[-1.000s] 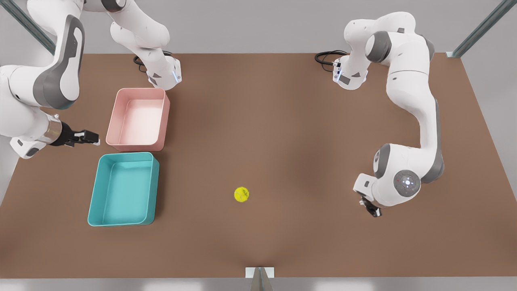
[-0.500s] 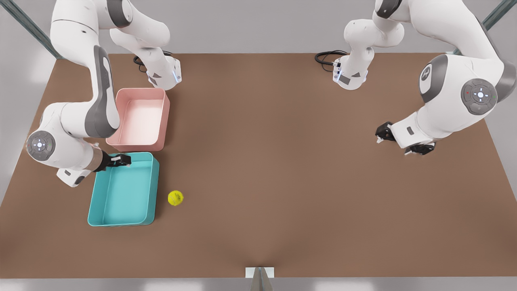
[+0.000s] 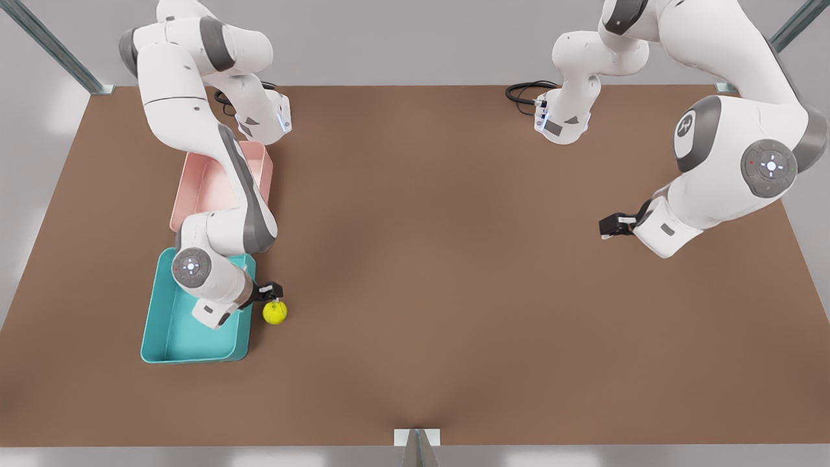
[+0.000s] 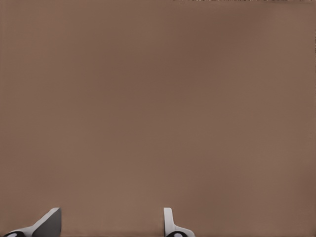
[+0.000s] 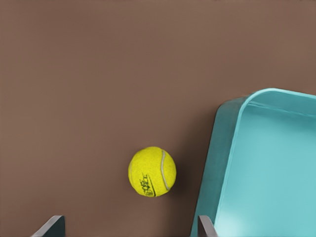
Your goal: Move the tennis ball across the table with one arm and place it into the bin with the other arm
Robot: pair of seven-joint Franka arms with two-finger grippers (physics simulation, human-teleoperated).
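On counter (image 3: 454, 272), front view's left to right: bin (image 3: 170, 337); right gripper (image 3: 270, 290), jaws apart, poised just over tennis ball (image 3: 275, 312) lying beside bin's wall; left gripper (image 3: 613, 225), jaws apart, waiting well apart.

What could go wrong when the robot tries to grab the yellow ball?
The tennis ball lies loose on the table, right beside the bin wall. The open right gripper is just above it, so a finger might nudge it and send it rolling, or bump the wall. The left gripper waits far off, too far to help.
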